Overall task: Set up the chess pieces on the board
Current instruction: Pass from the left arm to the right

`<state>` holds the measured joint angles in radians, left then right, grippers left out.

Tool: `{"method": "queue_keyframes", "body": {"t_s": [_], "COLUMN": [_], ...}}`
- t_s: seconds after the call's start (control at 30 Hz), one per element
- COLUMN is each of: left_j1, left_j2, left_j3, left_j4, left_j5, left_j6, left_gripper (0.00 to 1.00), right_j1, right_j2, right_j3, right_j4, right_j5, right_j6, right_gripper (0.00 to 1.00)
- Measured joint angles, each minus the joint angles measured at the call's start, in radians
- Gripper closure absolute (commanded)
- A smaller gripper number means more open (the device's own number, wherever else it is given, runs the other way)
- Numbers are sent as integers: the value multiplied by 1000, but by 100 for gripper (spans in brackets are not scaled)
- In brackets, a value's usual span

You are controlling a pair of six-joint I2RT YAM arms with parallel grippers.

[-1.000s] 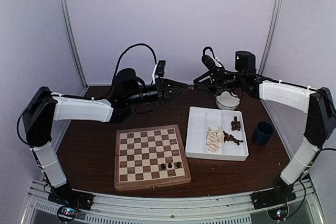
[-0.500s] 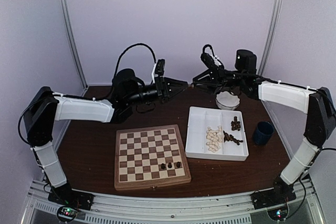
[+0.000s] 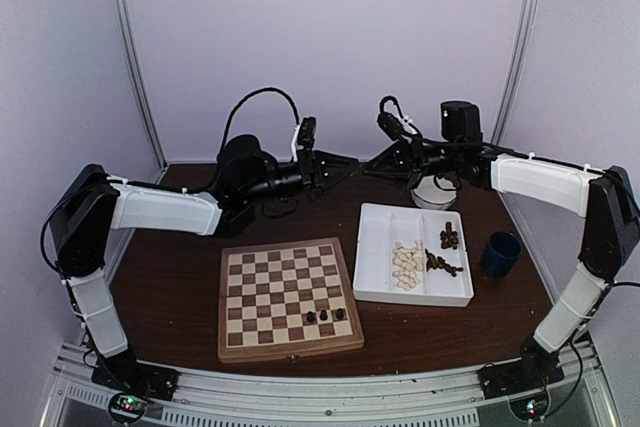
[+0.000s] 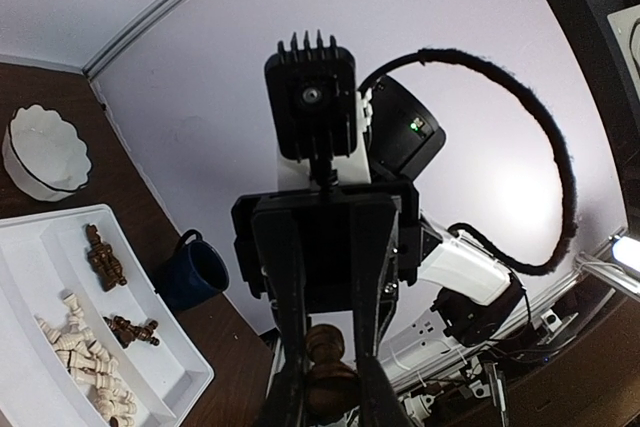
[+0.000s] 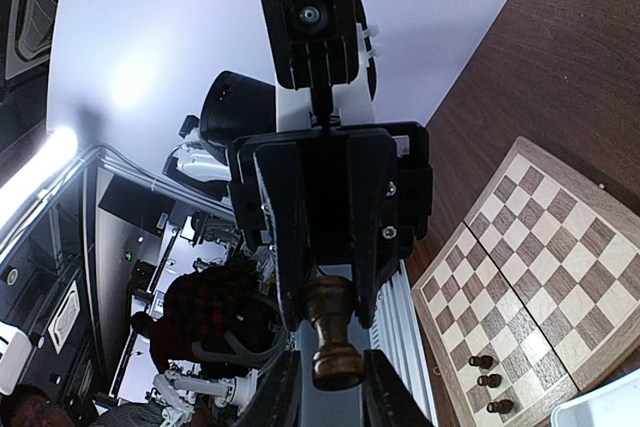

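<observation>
Above the back of the table my two grippers meet tip to tip. My left gripper [image 3: 346, 162] [image 4: 330, 399] is shut on one end of a dark brown chess piece [image 4: 330, 375] [image 5: 333, 342]. My right gripper [image 3: 368, 162] [image 5: 330, 367] closely flanks the piece's flared base. One of its fingers is against the base and a sliver of light shows on the other side. The board [image 3: 290, 350] [image 5: 590, 342] lies at front centre. Three dark pieces [image 3: 325, 316] stand in the second row from its near edge.
A white divided tray [image 3: 372, 247] right of the board holds several cream pieces [image 3: 406, 265] and several dark pieces [image 3: 446, 247]. A blue mug [image 3: 500, 253] stands right of the tray. Behind the tray sits a white scalloped bowl [image 3: 436, 194].
The right gripper's jaws have narrowed around the piece's base. Both arms have shifted slightly at the meeting point. The left grip is unchanged.
</observation>
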<state>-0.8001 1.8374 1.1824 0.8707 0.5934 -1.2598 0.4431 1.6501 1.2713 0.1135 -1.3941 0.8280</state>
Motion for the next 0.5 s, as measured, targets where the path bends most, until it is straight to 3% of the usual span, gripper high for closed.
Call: {"method": "queue_keyframes", "body": {"t_s": [0.13, 0.5], "left_j1": [0, 0], "left_j2": [3, 9], "left_j3": [0, 0], "left_j4": [5, 50], "left_j5": [0, -3], "left_j6": [-7, -21], "left_gripper": [97, 97], "right_j1": [0, 0], "right_j2": [0, 0], "right_j3": [0, 0], "right_j4": [3, 84], "right_j5": [0, 1], "right_j6": [5, 76], "right_gripper": [73, 75]}}
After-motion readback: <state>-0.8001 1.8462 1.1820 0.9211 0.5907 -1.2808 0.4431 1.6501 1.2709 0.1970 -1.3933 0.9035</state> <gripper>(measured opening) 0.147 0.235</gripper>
